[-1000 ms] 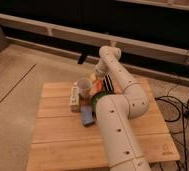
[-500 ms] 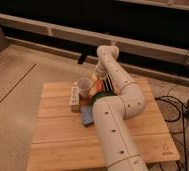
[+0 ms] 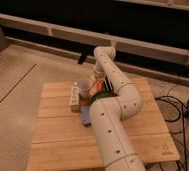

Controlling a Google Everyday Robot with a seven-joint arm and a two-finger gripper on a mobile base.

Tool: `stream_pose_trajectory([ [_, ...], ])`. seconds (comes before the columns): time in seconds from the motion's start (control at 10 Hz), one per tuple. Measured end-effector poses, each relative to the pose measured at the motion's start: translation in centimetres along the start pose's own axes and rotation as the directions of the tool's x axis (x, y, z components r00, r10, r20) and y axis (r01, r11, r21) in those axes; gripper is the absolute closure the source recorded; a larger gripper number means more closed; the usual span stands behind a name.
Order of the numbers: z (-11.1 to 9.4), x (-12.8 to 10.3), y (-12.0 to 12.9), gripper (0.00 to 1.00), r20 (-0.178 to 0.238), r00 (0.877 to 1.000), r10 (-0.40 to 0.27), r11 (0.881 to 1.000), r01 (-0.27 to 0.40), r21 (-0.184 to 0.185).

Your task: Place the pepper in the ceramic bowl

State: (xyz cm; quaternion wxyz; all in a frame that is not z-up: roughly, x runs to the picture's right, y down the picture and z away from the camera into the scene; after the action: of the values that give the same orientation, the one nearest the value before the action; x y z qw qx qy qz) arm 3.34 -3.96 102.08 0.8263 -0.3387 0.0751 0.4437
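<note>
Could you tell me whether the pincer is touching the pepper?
Cannot tell: the camera view shows the pincer low over the pepper, but neither contact nor gap plainly.

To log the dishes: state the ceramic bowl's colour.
The bowl is green, seen in the camera view; the tool hangs above it.

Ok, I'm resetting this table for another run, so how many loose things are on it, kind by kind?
Pale cup: 1
Green ceramic bowl: 1
Orange pepper: 1
Pale oblong box: 1
Blue packet: 1
Black-and-white striped item: 1
Total: 6 in plain view. The arm may hide more.
The gripper hangs open just above the pepper and bowl.
</note>
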Motion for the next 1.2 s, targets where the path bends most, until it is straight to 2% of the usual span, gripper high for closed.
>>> stream_pose_trajectory([
  [0.3, -1.1, -1.5, 0.8, 0.35, 0.007, 0.999, -0.053, 0.998, 0.053, 0.024],
  [0.5, -0.9, -1.7, 1.2, 0.35, 0.001, 0.998, -0.063, 0.998, 0.063, 0.022],
  [1.0, 0.8, -0.7, 1.5, 0.35, -0.025, 0.999, -0.039, 0.999, 0.039, -0.002],
  [1.2, 1.1, -0.2, 1.1, 0.35, -0.033, 0.999, -0.026, 1.0, 0.026, 0.0],
])
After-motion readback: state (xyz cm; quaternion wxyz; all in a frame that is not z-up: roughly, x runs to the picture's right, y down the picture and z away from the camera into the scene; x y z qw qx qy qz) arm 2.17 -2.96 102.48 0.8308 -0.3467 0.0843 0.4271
